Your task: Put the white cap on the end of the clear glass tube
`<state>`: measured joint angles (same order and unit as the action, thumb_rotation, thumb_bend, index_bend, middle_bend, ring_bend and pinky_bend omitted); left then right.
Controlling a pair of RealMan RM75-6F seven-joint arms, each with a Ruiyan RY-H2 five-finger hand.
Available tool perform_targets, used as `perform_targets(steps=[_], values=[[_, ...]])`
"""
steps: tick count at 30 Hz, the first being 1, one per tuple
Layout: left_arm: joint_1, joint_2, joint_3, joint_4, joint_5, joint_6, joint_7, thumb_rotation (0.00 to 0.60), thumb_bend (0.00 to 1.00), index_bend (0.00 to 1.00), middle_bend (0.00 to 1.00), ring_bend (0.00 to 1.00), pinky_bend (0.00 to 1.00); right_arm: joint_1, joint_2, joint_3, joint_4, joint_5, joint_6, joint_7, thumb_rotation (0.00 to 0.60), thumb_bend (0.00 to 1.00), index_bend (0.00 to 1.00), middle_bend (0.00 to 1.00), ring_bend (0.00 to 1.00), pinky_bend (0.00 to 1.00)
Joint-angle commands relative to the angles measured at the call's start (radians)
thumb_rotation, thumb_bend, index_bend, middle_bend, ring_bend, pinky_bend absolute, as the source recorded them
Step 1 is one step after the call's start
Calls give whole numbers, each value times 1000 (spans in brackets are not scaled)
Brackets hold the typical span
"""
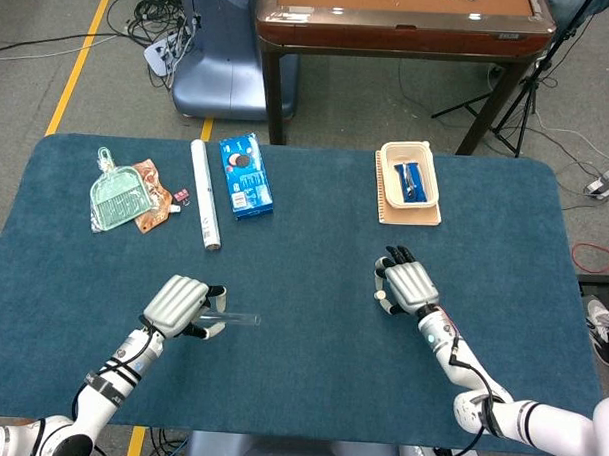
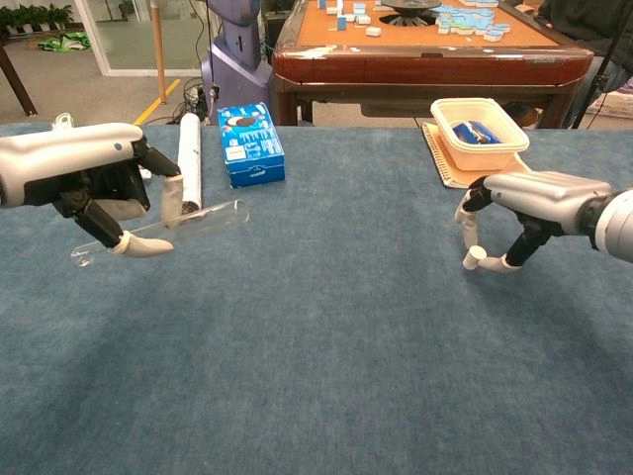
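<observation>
Left hand [image 2: 94,188] grips the clear glass tube [image 2: 163,232]; right hand [image 2: 529,203] pinches the small white cap [image 2: 474,260] near the cream plastic tub [image 2: 479,127].

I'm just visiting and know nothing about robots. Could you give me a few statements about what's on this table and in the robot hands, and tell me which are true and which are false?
1. The left robot hand holds the clear glass tube above the table. True.
2. The white cap is already on the tube's end. False: it is pinched in the right robot hand, far from the tube.
3. The blue box lies beside a long white tube. True.
4. The beige tray is empty. False: a blue packet lies in it.
5. The green dustpan sits near the right robot hand. False: it lies at the table's far left corner.
</observation>
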<state>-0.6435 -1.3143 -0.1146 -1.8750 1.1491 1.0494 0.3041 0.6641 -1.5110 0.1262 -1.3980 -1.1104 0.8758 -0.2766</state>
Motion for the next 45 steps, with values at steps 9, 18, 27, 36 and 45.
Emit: perform_targets(steps=[9, 18, 27, 36, 45], values=[[-18, 3, -55, 69, 10, -46, -158, 600, 225, 635, 1000, 983, 1000, -43, 254, 114, -366, -156, 84, 326, 600, 410, 652, 277, 14, 57], [-50, -67, -85, 142, 112, -25, -228, 600, 225, 639, 1000, 983, 1000, -56, 356, 147, -507, -277, 107, 583, 600, 409, 657, 277, 14, 57], [-92, -132, -112, 189, 131, -31, -247, 600, 225, 642, 1000, 983, 1000, -28, 380, 148, -537, -317, 87, 686, 600, 409, 659, 277, 14, 57], [-125, -141, -138, 177, 42, -77, -219, 600, 225, 643, 1000, 983, 1000, 13, 396, 152, -546, -260, 39, 629, 600, 409, 659, 276, 14, 57], [-142, -130, -154, 151, -48, -114, -224, 600, 225, 643, 1000, 983, 1000, 54, 382, 156, -538, -193, 20, 522, 600, 409, 659, 276, 14, 57]])
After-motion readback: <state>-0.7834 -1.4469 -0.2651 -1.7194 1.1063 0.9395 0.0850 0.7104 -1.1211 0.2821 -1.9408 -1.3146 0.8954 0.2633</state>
